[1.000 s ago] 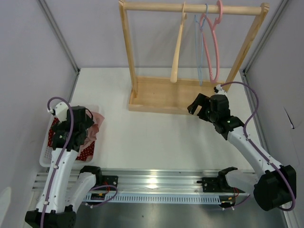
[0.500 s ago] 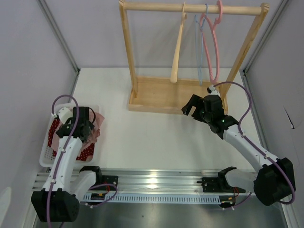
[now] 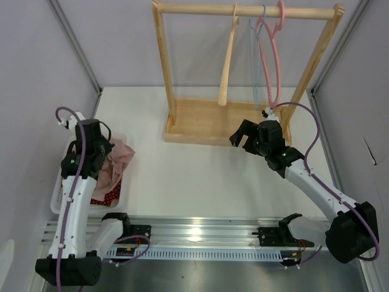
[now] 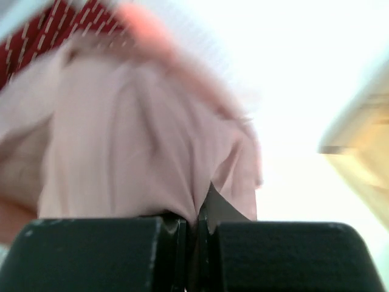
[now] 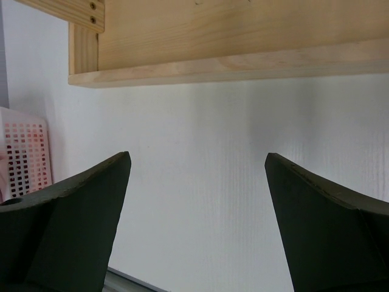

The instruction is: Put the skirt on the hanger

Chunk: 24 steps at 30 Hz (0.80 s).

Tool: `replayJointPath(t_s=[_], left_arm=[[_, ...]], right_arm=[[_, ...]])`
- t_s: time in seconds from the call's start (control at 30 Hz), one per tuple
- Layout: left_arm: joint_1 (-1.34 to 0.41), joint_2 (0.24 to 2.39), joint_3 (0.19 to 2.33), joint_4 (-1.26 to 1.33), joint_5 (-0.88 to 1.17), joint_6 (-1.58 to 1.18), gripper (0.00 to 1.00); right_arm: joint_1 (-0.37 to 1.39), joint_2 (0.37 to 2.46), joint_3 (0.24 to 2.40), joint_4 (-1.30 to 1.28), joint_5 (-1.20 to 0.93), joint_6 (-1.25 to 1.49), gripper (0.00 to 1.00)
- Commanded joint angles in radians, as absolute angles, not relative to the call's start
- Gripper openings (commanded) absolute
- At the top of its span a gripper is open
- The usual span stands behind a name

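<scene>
The skirt (image 3: pixel 118 157), pink cloth, lies over the white basket (image 3: pixel 56 198), well left of the wooden rack (image 3: pixel 206 125). The left gripper (image 4: pixel 193 228) is clenched on its fabric. The right gripper (image 3: pixel 242 135) stands released, just in front of the rack's base.

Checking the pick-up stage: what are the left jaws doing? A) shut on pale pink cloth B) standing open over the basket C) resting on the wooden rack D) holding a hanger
A: the left wrist view shows the left jaws pressed together with the pale pink cloth pinched between them.
</scene>
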State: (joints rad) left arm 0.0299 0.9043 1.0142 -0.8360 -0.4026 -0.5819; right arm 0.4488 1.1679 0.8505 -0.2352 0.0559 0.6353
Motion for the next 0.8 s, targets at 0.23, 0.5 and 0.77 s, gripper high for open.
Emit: replayJointPath(t_s=[0.23, 0.5, 0.77], left_arm=[[-0.33, 0.874, 1.356, -0.723, -0.202, -0.417, 0.0], [-0.627, 0.94, 1.442, -0.646, -0.204, -0.445, 0.0], [-0.874, 1.022, 1.473, -0.589, -0.268, -0.477, 0.0]], right_arm=[[0.479, 1.151, 0.979, -0.255, 0.115, 0.592, 0.99], [0.489, 1.117, 1.009, -0.282, 0.15, 0.581, 0.99], [0.489, 1.094, 1.019, -0.308, 0.183, 0.574, 1.0]])
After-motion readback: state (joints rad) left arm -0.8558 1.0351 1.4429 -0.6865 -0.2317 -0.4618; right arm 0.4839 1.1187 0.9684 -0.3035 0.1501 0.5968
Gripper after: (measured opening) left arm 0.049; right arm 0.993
